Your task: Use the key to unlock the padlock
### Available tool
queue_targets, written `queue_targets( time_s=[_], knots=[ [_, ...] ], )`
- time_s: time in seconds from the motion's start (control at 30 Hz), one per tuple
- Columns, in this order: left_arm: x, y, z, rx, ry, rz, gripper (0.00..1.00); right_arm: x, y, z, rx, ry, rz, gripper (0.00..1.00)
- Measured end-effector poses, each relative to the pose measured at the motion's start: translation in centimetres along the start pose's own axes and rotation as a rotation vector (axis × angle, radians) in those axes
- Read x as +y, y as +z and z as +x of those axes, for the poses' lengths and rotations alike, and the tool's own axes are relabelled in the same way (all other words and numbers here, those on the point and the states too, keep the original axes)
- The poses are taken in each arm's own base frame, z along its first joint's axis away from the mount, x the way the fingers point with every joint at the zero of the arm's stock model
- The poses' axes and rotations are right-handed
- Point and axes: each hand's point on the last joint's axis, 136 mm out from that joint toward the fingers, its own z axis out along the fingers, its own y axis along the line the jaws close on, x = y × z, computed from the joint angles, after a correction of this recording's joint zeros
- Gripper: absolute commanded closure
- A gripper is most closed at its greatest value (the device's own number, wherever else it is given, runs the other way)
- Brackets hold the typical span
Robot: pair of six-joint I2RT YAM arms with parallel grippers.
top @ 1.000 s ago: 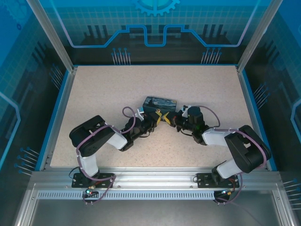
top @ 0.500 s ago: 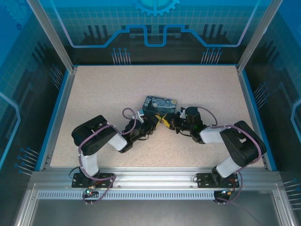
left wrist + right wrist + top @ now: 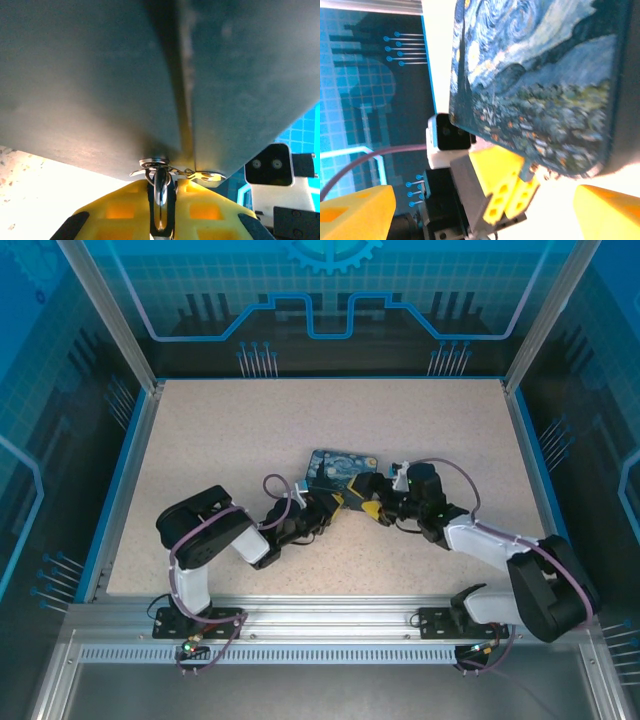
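Blue-faced box [image 3: 340, 466] sits just ahead of both tools: left gripper [image 3: 333, 502] clenched on the padlock [image 3: 161, 186] at its dark edge, right gripper [image 3: 370, 505] agape and empty; turning step, probably needs the body steadied first.

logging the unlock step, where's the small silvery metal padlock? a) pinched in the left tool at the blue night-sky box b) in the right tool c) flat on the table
a: the silvery metal padlock sits between the left tool's yellow fingers, at the blue night-sky box's dark side
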Motion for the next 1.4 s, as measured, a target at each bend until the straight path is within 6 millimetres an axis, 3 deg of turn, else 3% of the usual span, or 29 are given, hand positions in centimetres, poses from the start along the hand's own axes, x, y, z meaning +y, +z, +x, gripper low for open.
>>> queue_targets(
  time_s=[0.1,0.2,0.4,0.47,0.77,1.03,1.4],
  knots=[
    [0.0,0.0,-0.2,0.000,-0.002,0.000,1.00,-1.1,-0.8,0.6,0.020,-0.081,0.070,0.14],
    [0.2,0.0,-0.2,0.006,-0.006,-0.004,1.00,-1.8,-1.3,0.9,0.043,-0.205,0.149,0.24],
    [0.6,0.0,0.0,0.021,-0.034,-0.014,1.00,-1.2,-1.2,1.9,0.084,-0.512,0.270,0.46],
    [0.6,0.0,0.1,0.025,-0.039,-0.014,1.00,-1.3,-1.0,2.5,0.103,-0.599,0.306,0.49],
    [0.7,0.0,0.4,0.047,-0.079,-0.019,1.00,-3.7,0.4,3.1,0.162,-0.853,0.516,0.50],
    [0.8,0.0,0.4,0.048,-0.096,-0.020,1.00,-3.1,2.1,2.5,0.177,-1.046,0.589,0.55],
    [1.3,0.1,0.3,0.048,-0.118,-0.033,1.00,-4.0,3.4,2.4,0.204,-1.202,0.698,0.59]
  ],
)
